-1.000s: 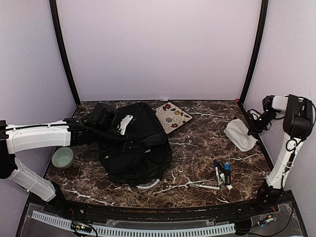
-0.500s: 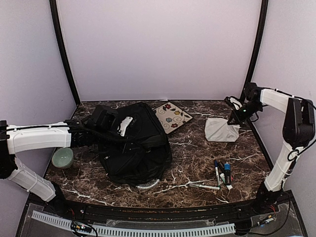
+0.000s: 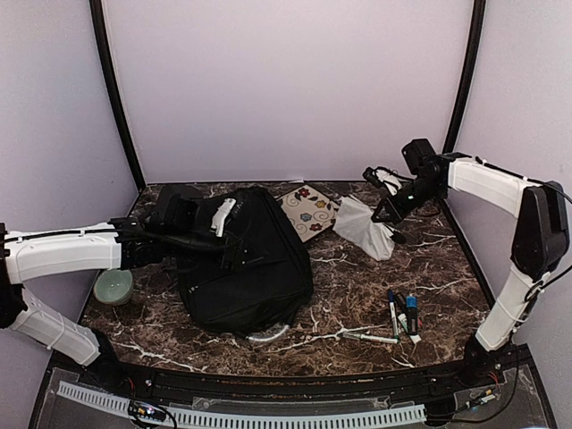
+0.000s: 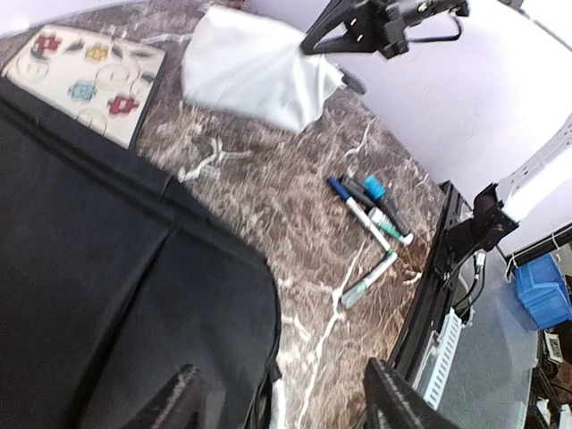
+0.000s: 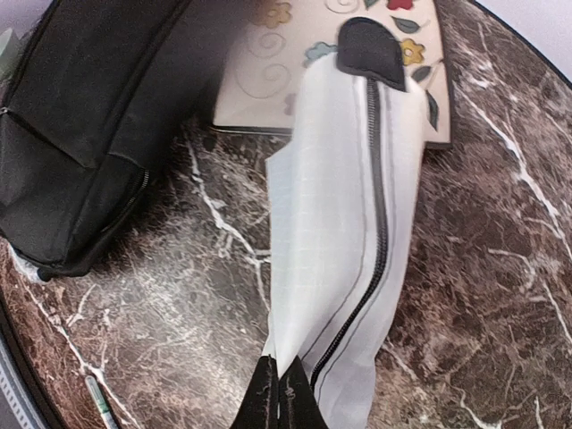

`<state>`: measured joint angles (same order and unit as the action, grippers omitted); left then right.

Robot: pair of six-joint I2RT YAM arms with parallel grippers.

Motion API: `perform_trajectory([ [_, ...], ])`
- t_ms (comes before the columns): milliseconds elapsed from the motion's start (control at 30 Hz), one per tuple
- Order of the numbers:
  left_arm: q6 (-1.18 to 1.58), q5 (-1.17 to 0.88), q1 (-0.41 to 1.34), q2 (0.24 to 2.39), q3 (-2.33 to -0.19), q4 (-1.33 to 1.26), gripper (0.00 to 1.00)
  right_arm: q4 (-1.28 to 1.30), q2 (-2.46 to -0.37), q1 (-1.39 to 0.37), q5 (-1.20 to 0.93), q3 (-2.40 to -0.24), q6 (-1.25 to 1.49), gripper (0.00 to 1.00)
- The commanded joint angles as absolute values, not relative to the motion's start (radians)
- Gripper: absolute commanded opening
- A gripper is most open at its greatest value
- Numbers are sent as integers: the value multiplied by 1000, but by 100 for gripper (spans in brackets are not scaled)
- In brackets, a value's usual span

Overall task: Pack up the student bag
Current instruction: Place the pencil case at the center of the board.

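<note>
The student bag (image 3: 246, 268), a big black backpack, lies left of centre on the marble table; its fabric fills the lower left of the left wrist view (image 4: 107, 268). My left gripper (image 3: 198, 223) hovers over the middle of the bag, and its jaws (image 4: 286, 380) stand open with nothing between them. My right gripper (image 3: 382, 207) is shut on one end of a white zip pouch (image 3: 362, 228). The pouch (image 5: 344, 223) hangs from the closed fingertips (image 5: 277, 386), its far end over the flowered pad.
A flowered pad (image 3: 311, 212) lies just right of the bag's top. Several markers (image 3: 400, 315) lie at the front right. A green bowl (image 3: 113, 286) sits left of the bag. Black frame posts stand at the back corners.
The left gripper has opened, and the bag has settled flatter. The right arm has carried the white pouch from the far right edge leftward, close to the flowered pad.
</note>
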<state>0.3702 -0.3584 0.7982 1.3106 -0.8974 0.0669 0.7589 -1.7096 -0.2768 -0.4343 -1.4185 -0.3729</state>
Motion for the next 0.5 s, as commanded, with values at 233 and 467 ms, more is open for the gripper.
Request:
perform_trajectory([
  [233, 580, -384, 793, 1603, -945, -423, 69, 685, -1697, -418, -577, -1561, -267, 0],
  [467, 537, -414, 792, 1804, -1067, -525, 68, 695, -1667, -454, -638, -1543, -300, 0],
])
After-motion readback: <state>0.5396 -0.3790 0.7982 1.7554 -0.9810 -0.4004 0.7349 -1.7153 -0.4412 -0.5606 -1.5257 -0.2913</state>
